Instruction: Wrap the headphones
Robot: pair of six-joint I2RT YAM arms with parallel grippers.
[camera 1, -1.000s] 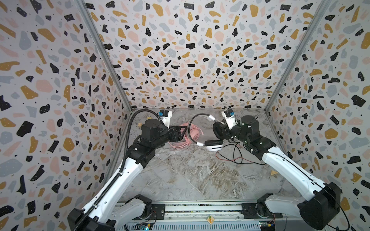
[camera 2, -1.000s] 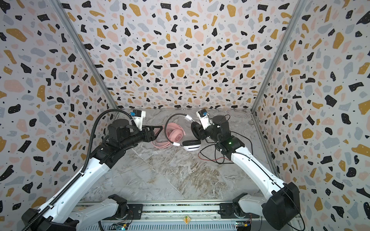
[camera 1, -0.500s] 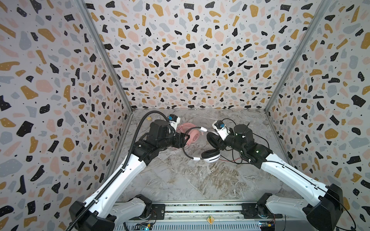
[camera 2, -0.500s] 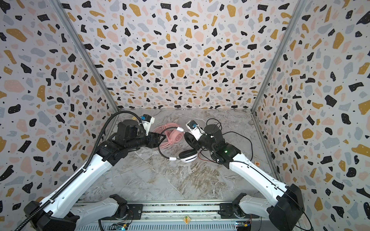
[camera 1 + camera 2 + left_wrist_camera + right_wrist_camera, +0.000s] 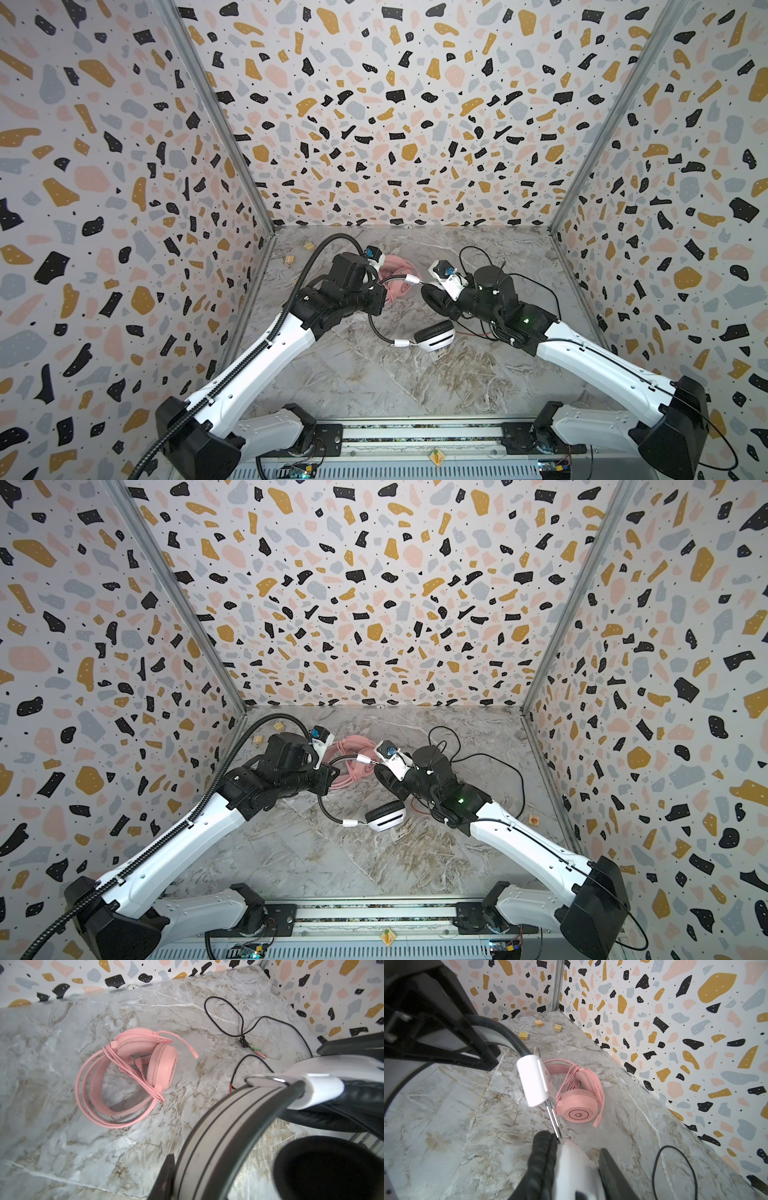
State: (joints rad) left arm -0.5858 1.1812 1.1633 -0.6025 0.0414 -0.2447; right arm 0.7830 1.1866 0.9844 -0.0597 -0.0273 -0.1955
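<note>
white-and-black headset (image 5: 434, 336): band (image 5: 218, 1126) is clamped by left claw (image 5: 376, 296), 1 ear cup (image 5: 571, 1167) by right claw (image 5: 434, 297) | pink headset (image 5: 162, 1066): apart, on counter (image 5: 374, 374)

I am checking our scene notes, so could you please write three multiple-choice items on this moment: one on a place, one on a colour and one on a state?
1. Where is the pink headset?
A. lying on the table
B. on a shelf
C. hanging from a wall hook

2. What colour is the loose cable on the table?
A. pink
B. black
C. yellow

3. How does the pink cable lie?
A. stretched straight across the table
B. looped around its headset
C. cut in two pieces

Key:
1 A, it rests flat on the marble.
2 B, the left wrist view shows it black.
3 B, its loops circle the headband and cups.
</note>
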